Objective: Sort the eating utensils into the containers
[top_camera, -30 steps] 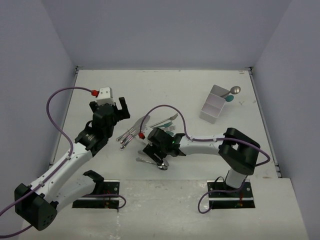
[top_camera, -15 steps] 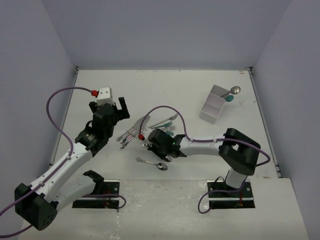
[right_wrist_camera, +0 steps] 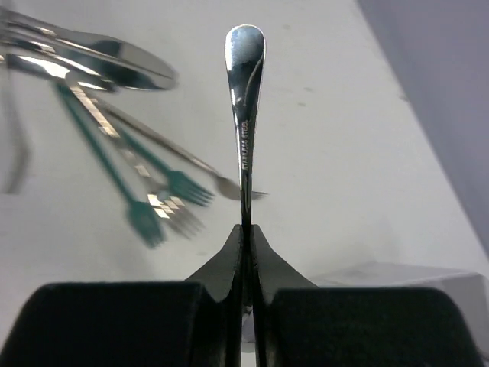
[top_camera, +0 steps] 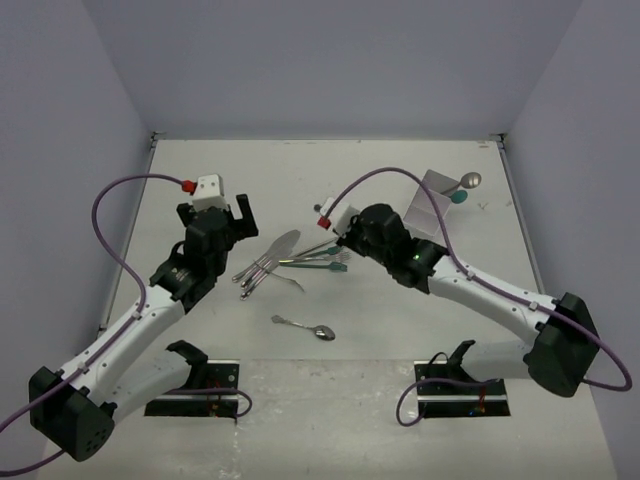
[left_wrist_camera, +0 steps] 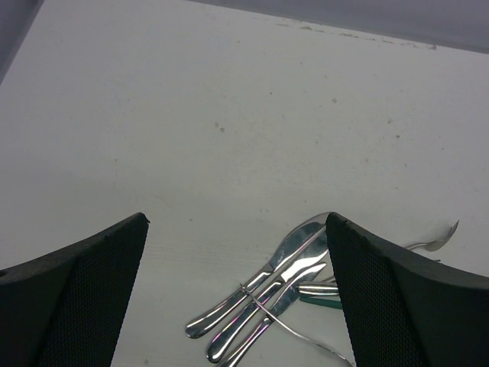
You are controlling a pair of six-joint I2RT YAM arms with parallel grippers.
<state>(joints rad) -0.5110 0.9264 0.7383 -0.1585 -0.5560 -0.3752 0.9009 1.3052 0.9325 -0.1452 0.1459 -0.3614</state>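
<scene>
The right tool (right_wrist_camera: 244, 233) is pressed together on a silver utensil (right_wrist_camera: 244, 99), pinching it low on its slim handle. The handle stands straight up in the right wrist view and ends in a rounded tip. The working end is hidden between the fingers, so I cannot tell whether it is a fork, knife or spoon. The top view shows this tool raised above the tabletop (top_camera: 400, 160), near the middle and just right of the loose pile.

Below and beyond the held handle, two teal forks (right_wrist_camera: 145, 218) lie on the tabletop with silver forks (right_wrist_camera: 179, 216) among them, all blurred. The corner of the white box (top_camera: 430, 200) is close by on the right, partly covered by the right arm and its cable in the top view. A silver spoon bowl (top_camera: 470, 181) and a teal spoon bowl (top_camera: 458, 197) show at the box's far end. Which compartment they sit in cannot be made out.

The left tool (left_wrist_camera: 235, 222) has its fingers spread wide and grips nothing, hanging above the tabletop left of the pile. Between and past its fingers lies a bundle of silver knives (left_wrist_camera: 267, 283), overlapping one another. A lone silver spoon (top_camera: 318, 331) rests nearer the arm bases, apart from the pile.
</scene>
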